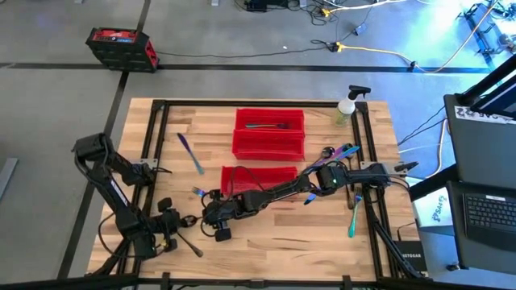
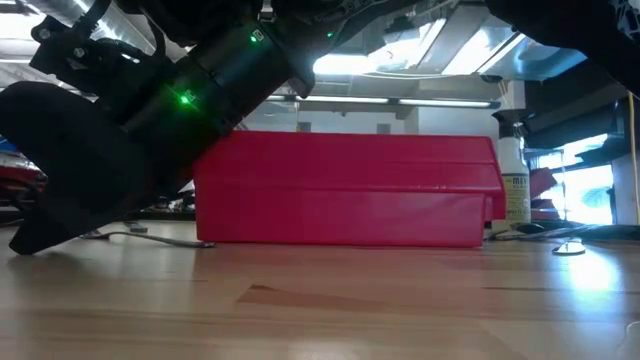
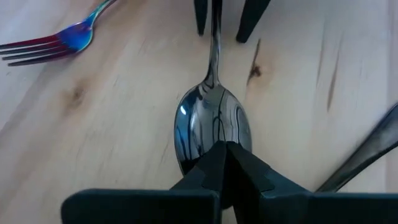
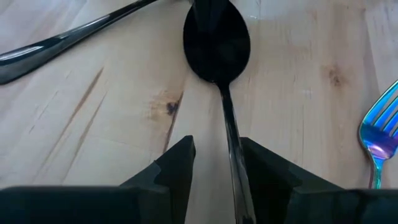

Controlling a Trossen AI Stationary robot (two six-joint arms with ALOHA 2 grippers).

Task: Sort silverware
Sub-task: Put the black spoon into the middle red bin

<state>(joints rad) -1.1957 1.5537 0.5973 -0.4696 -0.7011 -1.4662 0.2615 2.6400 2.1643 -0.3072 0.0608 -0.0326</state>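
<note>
A dark spoon (image 3: 211, 124) lies flat on the table near its front edge, bowl toward my left gripper (image 3: 225, 149), which is shut with its tips on the bowl. My right gripper (image 4: 214, 168), reaching across from the right, is open. Its fingers stand on either side of the spoon's handle (image 4: 231, 130). In the high view the left gripper (image 1: 179, 224) and the right gripper (image 1: 208, 217) face each other over the spoon. An iridescent fork (image 3: 56, 43) lies flat beside them. My left gripper rests its shut fingertips (image 3: 239, 163) on the tip end of the spoon's bowl (image 3: 193, 152), coming slanting down from the table's left. The spoon lies flat on the wood. My right gripper straddles the handle; the handle runs close along one finger (image 4: 261, 171), and I cannot tell whether they touch.
A second dark utensil (image 4: 62, 40) lies near the spoon. Three red bins (image 1: 270, 121) (image 1: 268, 145) (image 1: 258, 179) stand mid-table, the far one holding a dark piece. More silverware (image 1: 339, 153) lies at the right, a purple piece (image 1: 191, 153) at the left, and a spray bottle (image 1: 347, 109) at the far right.
</note>
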